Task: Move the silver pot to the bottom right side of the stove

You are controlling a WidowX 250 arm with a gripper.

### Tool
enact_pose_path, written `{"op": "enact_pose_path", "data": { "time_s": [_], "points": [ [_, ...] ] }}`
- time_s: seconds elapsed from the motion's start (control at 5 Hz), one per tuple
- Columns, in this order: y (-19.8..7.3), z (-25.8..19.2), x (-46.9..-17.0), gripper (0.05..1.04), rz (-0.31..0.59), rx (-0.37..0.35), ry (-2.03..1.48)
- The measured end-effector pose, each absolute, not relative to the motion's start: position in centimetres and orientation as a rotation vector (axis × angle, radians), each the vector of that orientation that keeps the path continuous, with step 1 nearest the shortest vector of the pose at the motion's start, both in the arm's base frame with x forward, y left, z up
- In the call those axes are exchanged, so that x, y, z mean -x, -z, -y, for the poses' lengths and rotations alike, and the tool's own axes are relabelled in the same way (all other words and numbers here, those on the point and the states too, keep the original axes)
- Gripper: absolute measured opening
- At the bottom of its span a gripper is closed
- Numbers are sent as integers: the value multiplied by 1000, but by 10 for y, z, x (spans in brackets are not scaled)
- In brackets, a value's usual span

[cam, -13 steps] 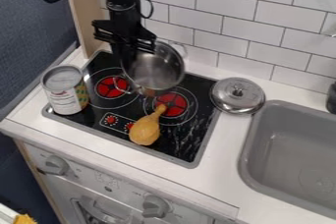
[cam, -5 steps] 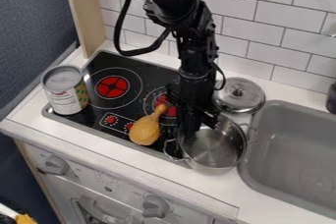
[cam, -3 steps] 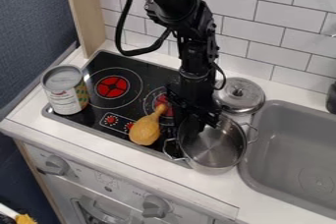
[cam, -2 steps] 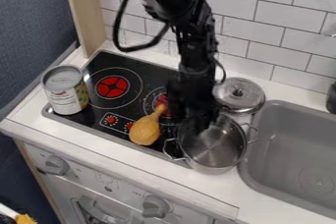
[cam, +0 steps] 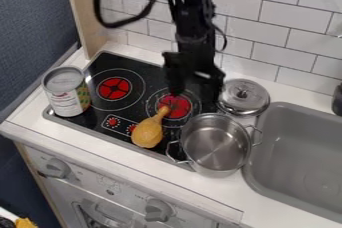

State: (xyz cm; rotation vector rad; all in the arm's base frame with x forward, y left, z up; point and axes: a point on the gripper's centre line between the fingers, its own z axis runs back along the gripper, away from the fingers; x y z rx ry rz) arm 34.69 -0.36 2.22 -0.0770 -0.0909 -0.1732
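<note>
Room opens over the stove (cam: 133, 66) between the can (cam: 65, 94) and the drumstick (cam: 147, 133), and inside the sink (cam: 300, 142). 2 things crowd the pot (cam: 216, 147): the drumstick beside it, the lid (cam: 243, 99) close behind.

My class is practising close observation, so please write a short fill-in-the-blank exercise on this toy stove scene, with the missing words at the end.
Seen from above, the silver pot is ____ inside. The printed can stands at the picture's ____ side of the stove. The narrow end of the toy drumstick reaches a burner coloured ____.

Missing words, in order: empty; left; red.
</note>
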Motion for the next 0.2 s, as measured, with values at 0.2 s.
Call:
{"op": "enact_pose_path", "data": {
  "time_s": [0.2],
  "points": [
    [-33, -3, -349, 1003, 117, 46, 130]
  ]
}}
